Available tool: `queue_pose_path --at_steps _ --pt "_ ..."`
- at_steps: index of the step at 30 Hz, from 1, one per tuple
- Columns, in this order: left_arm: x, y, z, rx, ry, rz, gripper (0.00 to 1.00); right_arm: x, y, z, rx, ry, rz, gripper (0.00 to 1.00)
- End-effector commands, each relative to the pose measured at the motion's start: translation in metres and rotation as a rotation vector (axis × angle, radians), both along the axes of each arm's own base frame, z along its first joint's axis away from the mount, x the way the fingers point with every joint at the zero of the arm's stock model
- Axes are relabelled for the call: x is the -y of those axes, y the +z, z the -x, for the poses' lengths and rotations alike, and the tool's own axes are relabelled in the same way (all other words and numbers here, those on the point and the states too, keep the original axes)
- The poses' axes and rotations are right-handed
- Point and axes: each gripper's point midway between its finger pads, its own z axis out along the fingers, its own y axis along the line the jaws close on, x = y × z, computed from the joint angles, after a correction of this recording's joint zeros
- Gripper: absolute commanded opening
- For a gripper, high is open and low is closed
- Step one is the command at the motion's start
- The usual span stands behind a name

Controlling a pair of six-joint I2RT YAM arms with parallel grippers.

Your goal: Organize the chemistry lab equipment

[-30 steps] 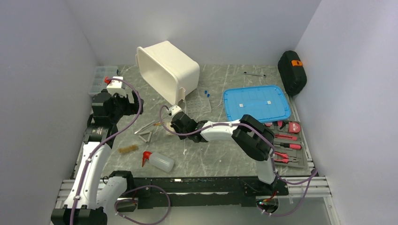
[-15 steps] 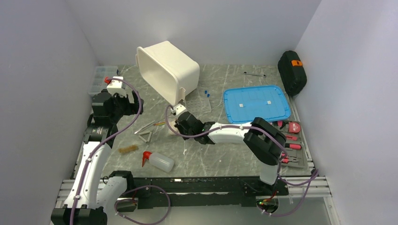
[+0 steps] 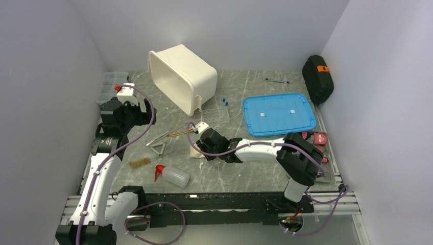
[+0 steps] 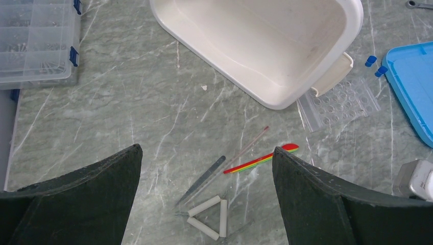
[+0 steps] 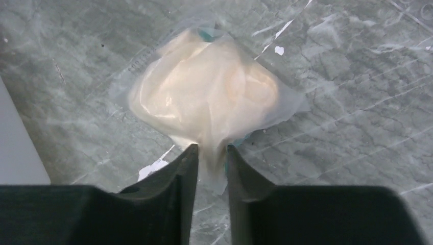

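The grey marble table (image 3: 240, 168) carries a white tub (image 3: 181, 76) tipped on its side. Its mouth faces the arms, probably so loose items can go straight in. A blue lid (image 3: 278, 113) lies flat to its right, out of the way.

The left gripper (image 4: 205, 150) hangs high with its fingers spread wide and nothing between them, likely parked clear of the work. Near the front edge lies the squeeze bottle (image 3: 173, 176), and the clear tube rack (image 4: 339, 99) sits just beside the tub's rim.

The right gripper (image 5: 211, 150) is opening to let go of the bagged pad (image 5: 204, 97) mid-table at the pouch's thin edge, the only firm purchase on so soft a packet. Whether it was lifted or dragged I cannot tell. The triangle (image 4: 209, 217) and the blue-capped vials (image 4: 375, 65) lie untouched.
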Motion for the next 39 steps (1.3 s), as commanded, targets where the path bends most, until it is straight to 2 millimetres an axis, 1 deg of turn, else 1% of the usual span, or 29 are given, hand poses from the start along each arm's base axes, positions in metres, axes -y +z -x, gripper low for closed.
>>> queue_pose_path --at_steps 1,2,3,6,8,11,13,16,20,22,24,26,28,29,30,31,32,33,34,39 --pt "0.001 0.015 -0.003 0.037 -0.005 -0.009 0.99 -0.002 0.013 -0.004 0.017 -0.038 -0.02 0.4" --pt "0.001 0.015 -0.004 0.038 -0.005 -0.009 0.99 -0.002 0.016 -0.006 0.023 -0.045 -0.024 0.5" --pt "0.001 0.016 -0.003 0.04 -0.003 -0.01 0.99 -0.002 0.019 -0.008 0.032 -0.053 -0.029 0.55" --pt "-0.001 0.017 -0.003 0.04 0.004 -0.012 0.99 0.0 0.035 -0.013 0.067 -0.075 -0.041 0.65" --pt "-0.001 0.017 -0.003 0.04 0.006 -0.011 0.99 0.002 0.05 -0.018 0.096 -0.09 -0.057 0.69" --pt "-0.002 0.017 -0.003 0.04 0.011 -0.011 0.99 0.003 0.078 -0.03 0.128 -0.122 -0.105 0.7" --pt "-0.002 0.018 -0.003 0.042 0.013 -0.011 0.99 0.003 0.099 -0.044 0.145 -0.155 -0.156 0.7" --pt "-0.003 0.019 -0.002 0.046 0.017 -0.012 0.99 0.003 0.125 -0.07 0.164 -0.213 -0.231 0.68" --pt "-0.003 0.02 -0.001 0.053 0.018 -0.01 0.99 0.002 0.153 -0.108 0.197 -0.278 -0.326 0.65" --pt "-0.003 0.02 -0.001 0.052 0.019 -0.007 0.99 0.0 0.175 -0.127 0.199 -0.292 -0.424 0.65" --pt "-0.002 0.02 -0.001 0.052 0.016 -0.004 0.99 -0.001 0.195 -0.14 0.219 -0.29 -0.506 0.64" --pt "-0.002 0.021 0.0 0.057 0.016 -0.002 0.99 -0.005 0.209 -0.153 0.255 -0.286 -0.533 0.64" --pt "-0.001 0.021 0.0 0.058 0.014 -0.002 0.99 -0.013 0.214 -0.165 0.272 -0.281 -0.521 0.64" --pt "-0.002 0.022 0.0 0.06 0.014 -0.002 0.99 -0.018 0.213 -0.17 0.274 -0.277 -0.51 0.64" --pt "-0.001 0.022 0.0 0.059 0.013 -0.003 0.99 -0.022 0.211 -0.175 0.274 -0.275 -0.503 0.63" --pt "-0.001 0.022 0.0 0.061 0.014 -0.004 0.99 -0.028 0.206 -0.181 0.27 -0.27 -0.493 0.62" --pt "-0.001 0.022 0.001 0.06 0.012 -0.004 0.99 -0.032 0.209 -0.183 0.276 -0.264 -0.498 0.62" --pt "-0.001 0.022 0.001 0.06 0.013 -0.006 0.99 -0.037 0.204 -0.188 0.274 -0.262 -0.491 0.61" --pt "-0.001 0.023 0.001 0.063 0.014 -0.006 0.99 -0.04 0.204 -0.192 0.277 -0.261 -0.491 0.61" --pt "-0.001 0.022 0.001 0.063 0.013 -0.01 0.99 -0.052 0.195 -0.209 0.284 -0.266 -0.477 0.57"
